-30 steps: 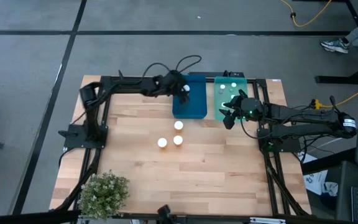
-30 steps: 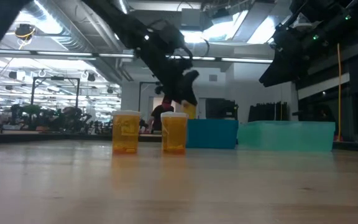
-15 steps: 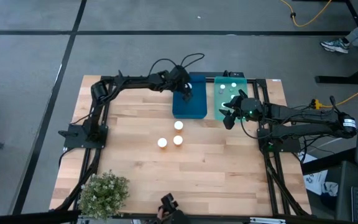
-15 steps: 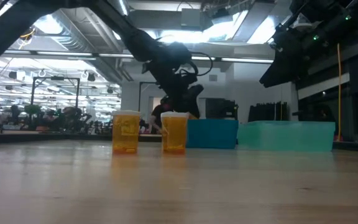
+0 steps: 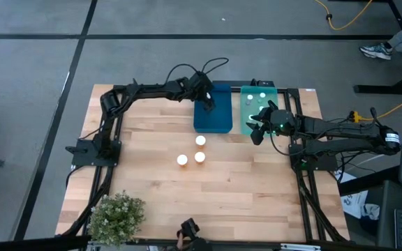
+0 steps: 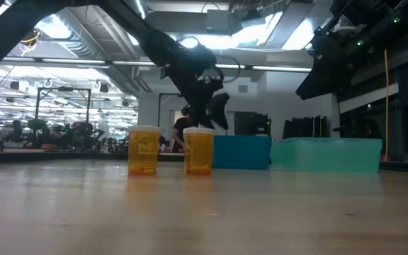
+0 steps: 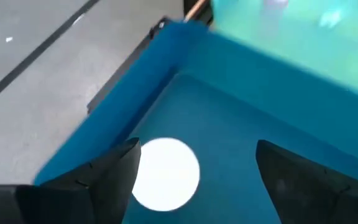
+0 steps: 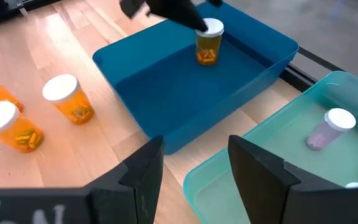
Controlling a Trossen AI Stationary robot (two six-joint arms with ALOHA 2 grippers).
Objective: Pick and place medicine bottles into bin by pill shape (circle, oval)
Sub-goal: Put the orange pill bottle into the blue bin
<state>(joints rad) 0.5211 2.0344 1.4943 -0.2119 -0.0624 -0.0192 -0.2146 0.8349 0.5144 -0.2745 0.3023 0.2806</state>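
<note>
An amber medicine bottle (image 8: 208,42) with a white cap (image 7: 165,172) stands upright on the floor of the dark blue bin (image 5: 213,111), near its far left corner. My left gripper (image 7: 207,180) hovers open just above it, a finger on either side of the cap; in the high view my left gripper (image 5: 208,103) is over the blue bin. My right gripper (image 5: 257,129) waits open over the near edge of the teal bin (image 5: 260,108), with nothing between its fingers. Three more amber bottles (image 5: 200,140) (image 5: 182,160) (image 5: 199,157) stand on the table.
The teal bin holds pale white-capped bottles (image 8: 331,127). The two bins stand side by side at the table's far edge. A potted plant (image 5: 117,216) sits at the near left corner. The wooden table (image 5: 243,188) lies bare on the near right.
My left gripper has gone down into the blue bin with the amber bottle, opened and let it go. The bottle now stands on the bin's floor.
</note>
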